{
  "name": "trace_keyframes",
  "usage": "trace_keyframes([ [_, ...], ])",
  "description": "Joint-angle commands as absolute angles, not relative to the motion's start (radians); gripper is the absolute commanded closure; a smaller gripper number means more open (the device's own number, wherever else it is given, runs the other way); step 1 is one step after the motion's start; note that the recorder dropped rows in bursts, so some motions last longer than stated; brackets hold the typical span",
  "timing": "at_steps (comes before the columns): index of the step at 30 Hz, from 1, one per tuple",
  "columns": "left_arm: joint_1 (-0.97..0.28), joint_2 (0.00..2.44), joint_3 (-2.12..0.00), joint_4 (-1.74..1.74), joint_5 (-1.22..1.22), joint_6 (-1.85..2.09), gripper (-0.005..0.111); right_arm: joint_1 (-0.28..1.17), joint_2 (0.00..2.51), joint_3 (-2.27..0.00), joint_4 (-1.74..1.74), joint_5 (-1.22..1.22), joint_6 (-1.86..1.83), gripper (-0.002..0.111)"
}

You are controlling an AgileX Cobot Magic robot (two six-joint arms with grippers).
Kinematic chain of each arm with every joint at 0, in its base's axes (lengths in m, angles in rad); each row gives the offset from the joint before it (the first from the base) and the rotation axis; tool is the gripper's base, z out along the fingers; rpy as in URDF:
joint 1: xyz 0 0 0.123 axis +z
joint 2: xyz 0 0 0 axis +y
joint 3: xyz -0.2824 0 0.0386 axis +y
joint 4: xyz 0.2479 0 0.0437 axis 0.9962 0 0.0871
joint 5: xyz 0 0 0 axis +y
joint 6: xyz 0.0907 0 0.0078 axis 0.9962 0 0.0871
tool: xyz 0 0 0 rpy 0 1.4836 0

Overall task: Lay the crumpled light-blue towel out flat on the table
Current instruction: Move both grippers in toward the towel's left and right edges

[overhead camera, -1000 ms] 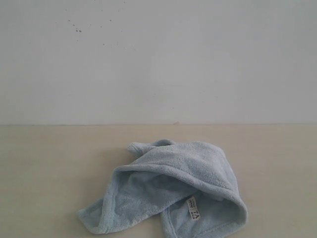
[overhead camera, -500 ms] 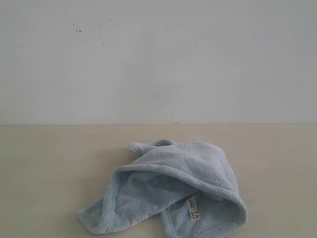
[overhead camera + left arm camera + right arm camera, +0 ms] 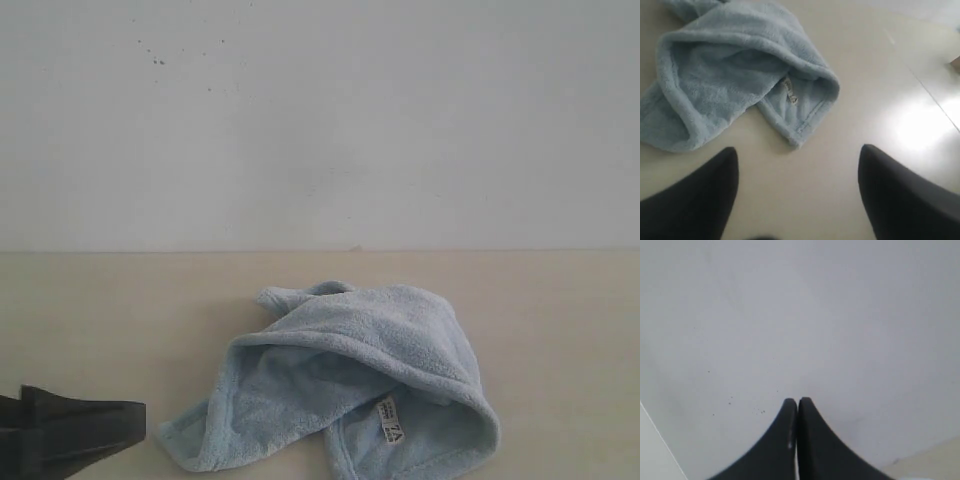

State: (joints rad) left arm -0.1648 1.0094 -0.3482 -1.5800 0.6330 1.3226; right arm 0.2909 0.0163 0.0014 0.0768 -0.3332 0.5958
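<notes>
Left pincer [image 3: 799,149] hovers spread wide near the towel [image 3: 735,70]; right pincer [image 3: 798,402] pressed together, facing the wall [image 3: 815,315].

Table [image 3: 90,320] bare all round towel [image 3: 350,370], clear path frm left gripper [image 3: 799,150].

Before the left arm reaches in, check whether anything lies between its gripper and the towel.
Nothing visible does. The open left gripper faces the towel with only bare table between them, and the towel's hemmed corner lies nearest.
</notes>
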Motion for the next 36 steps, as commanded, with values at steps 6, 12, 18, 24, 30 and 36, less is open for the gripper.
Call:
trace_keyframes([
  [6,-0.172,1.477,-0.392,-1.744,0.663,1.707,0.044,0.289,0.080,0.000,-0.057,-0.027,0.641,0.108],
  [12,-0.172,1.675,-0.486,-1.744,0.665,1.728,0.044,0.291,0.318,-0.097,-0.064,-0.016,0.546,0.108],
  [18,-0.172,1.718,-0.575,-1.744,0.623,1.806,0.044,0.385,0.603,-0.239,-0.064,-0.010,0.459,0.108],
  [24,-0.175,1.718,-0.624,-1.744,0.518,1.881,0.044,0.580,0.884,-0.484,-0.067,0.115,0.316,0.086],
  [30,-0.175,1.795,-0.652,-1.744,0.492,1.927,0.044,0.599,1.011,-0.638,-0.063,0.295,0.247,0.062],
  [36,-0.175,1.933,-0.714,-1.744,0.490,1.924,0.045,0.599,1.011,-0.638,-0.056,0.302,0.223,0.062],
])
